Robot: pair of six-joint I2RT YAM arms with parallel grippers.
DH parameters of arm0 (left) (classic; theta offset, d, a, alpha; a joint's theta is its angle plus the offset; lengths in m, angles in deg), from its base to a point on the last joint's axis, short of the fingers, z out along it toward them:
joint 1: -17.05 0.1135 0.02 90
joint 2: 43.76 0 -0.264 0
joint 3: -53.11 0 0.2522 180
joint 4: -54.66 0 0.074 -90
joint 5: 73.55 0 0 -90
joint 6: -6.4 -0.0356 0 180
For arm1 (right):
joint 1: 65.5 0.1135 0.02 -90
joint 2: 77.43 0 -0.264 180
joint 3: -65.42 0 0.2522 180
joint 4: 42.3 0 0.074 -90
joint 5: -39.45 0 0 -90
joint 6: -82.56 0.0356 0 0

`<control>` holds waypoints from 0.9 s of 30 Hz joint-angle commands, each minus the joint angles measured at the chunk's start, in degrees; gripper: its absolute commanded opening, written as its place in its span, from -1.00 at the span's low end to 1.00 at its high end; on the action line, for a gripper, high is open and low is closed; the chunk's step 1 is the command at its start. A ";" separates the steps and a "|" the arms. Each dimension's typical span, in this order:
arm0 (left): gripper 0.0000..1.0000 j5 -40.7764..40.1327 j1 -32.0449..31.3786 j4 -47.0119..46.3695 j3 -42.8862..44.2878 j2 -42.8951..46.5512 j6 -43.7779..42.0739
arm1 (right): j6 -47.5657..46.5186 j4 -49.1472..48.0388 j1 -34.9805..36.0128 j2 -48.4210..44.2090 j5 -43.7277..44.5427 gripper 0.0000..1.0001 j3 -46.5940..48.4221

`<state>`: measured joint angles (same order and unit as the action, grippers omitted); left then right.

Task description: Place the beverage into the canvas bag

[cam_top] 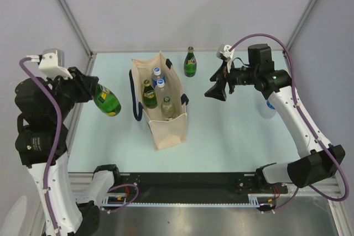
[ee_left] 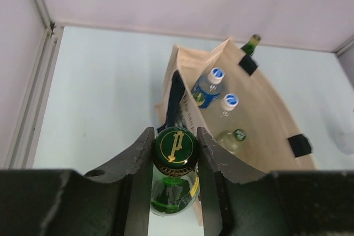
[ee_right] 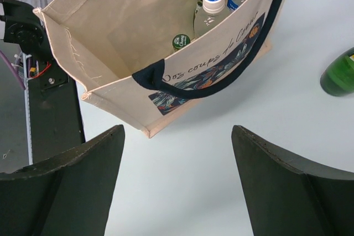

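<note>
The pale counter (cam_top: 232, 131) carries everything, with the canvas bag (cam_top: 166, 131) standing upright near its middle, mouth spread open towards the ceiling (which is what lets bottles drop straight in from above). Its navy handles hang down the outer sides, clear of the opening. Four bottles (cam_top: 157, 91) already stand inside, crowded towards the far end, so the free floor is at the near end.

The beverage now in hand is a green bottle (cam_top: 108, 100), held in the air left of the bag and well clear of it. It hangs tilted, base leaning towards the bag. Another green bottle (cam_top: 190, 62) waits upright on the counter just behind the bag.

The left claw (ee_left: 175, 136) is clamped on the held bottle's neck just under the green cap, fingers partly closed, one on each side. The right claw (ee_right: 178, 134) hovers to the right of the bag with fingers wide apart, holding and touching nothing.
</note>
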<state>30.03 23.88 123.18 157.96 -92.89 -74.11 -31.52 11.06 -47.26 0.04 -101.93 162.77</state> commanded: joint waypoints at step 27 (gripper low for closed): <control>-1.00 -9.36 -33.90 -14.06 13.34 -19.52 -0.62 | -23.70 17.60 3.99 -0.66 -10.85 0.69 2.18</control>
<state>23.21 -8.53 122.03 173.76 -114.26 -73.17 -41.44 18.73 -46.48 0.39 -106.28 162.71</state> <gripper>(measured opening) 0.373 0.841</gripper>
